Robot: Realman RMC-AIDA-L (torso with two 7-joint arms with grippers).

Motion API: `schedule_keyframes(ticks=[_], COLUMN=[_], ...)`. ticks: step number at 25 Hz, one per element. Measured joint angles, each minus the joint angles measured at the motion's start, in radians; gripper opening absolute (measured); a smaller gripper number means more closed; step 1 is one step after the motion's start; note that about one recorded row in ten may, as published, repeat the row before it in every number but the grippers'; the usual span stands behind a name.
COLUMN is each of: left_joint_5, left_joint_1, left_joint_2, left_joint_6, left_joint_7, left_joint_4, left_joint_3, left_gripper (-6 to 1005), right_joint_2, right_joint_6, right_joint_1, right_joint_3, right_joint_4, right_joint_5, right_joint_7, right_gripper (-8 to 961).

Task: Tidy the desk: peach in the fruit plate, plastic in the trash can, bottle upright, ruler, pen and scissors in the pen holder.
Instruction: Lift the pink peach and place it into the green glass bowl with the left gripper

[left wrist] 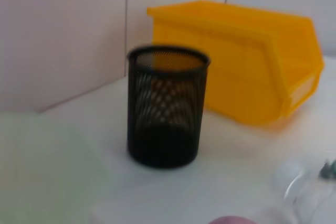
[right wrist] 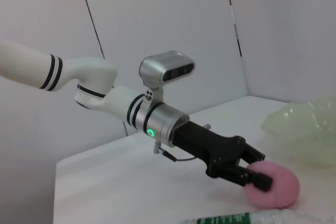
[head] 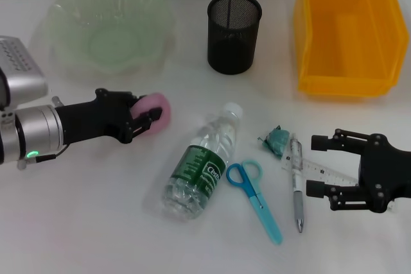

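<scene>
A pink peach lies on the table below the green fruit plate. My left gripper is shut on the peach from its left side; the right wrist view shows the fingers around the peach, low at the table. The bottle lies on its side. Blue scissors, a pen, a clear ruler and teal crumpled plastic lie near my right gripper, which is open and empty above the ruler.
The black mesh pen holder stands at the back centre, also in the left wrist view. The yellow bin stands at the back right, also seen behind the holder.
</scene>
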Motion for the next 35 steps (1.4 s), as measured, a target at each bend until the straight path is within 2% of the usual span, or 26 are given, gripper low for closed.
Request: schedule_keyframes(ticks=[1, 2, 5, 9, 11, 15, 19, 21, 23, 24, 30, 35], left_joint_5=[-0.047, -0.047, -0.162, -0.329, -0.395, -0.430, -0.430, -0.461, -0.461, -0.481, -0.511, -0.508], left_joint_1=[0.011, 0.011, 0.035, 0.042, 0.029, -0.027, -0.027, -0.133, -0.133, -0.154, -0.158, -0.137], left_joint_2=[0.001, 0.001, 0.004, 0.007, 0.007, 0.002, 0.002, 0.003, 0.003, -0.001, -0.001, 0.006], left_joint_6=[0.055, 0.055, 0.110, 0.080, 0.010, -0.126, -0.126, -0.383, -0.383, -0.450, -0.452, -0.356], left_joint_7=[0.006, 0.006, 0.040, 0.084, 0.094, 0.096, 0.096, 0.129, 0.129, 0.145, 0.160, 0.150], left_joint_4=[0.027, 0.027, 0.067, 0.081, 0.073, 0.043, 0.043, -0.060, -0.060, -0.077, -0.090, -0.086], left_joint_3=[0.000, 0.000, -0.001, -0.011, -0.009, -0.007, -0.007, -0.013, -0.013, -0.012, 0.000, 0.000], left_gripper=[331, 321, 290, 247, 222, 183, 156, 143, 132, 126, 162, 361], right_joint_2=[0.000, 0.000, 0.000, 0.000, 0.001, 0.001, 0.002, 0.003, 0.003, 0.003, 0.003, 0.003], right_joint_6=[0.000, 0.000, 0.001, 0.001, 0.000, 0.000, -0.004, -0.006, -0.006, -0.007, -0.008, -0.004], right_joint_1=[-0.001, -0.001, 0.002, 0.006, 0.008, 0.008, 0.012, 0.019, 0.022, 0.023, 0.026, 0.026], right_joint_3=[0.000, 0.000, 0.000, 0.000, 0.000, 0.000, -0.002, -0.002, -0.002, -0.002, -0.002, 0.004], right_joint_4=[0.000, 0.000, 0.000, 0.000, 0.000, 0.000, 0.001, 0.001, 0.001, 0.002, 0.002, 0.002], right_joint_5=[0.000, 0.000, 0.000, 0.000, 0.000, 0.000, 0.000, 0.000, 0.000, 0.000, 0.000, 0.007], right_joint_7=[0.000, 0.000, 0.000, 0.000, 0.000, 0.000, 0.000, 0.008, 0.011, 0.014, 0.016, 0.016], right_gripper=[835, 835, 835, 834, 834, 834, 834, 834, 834, 834, 834, 833])
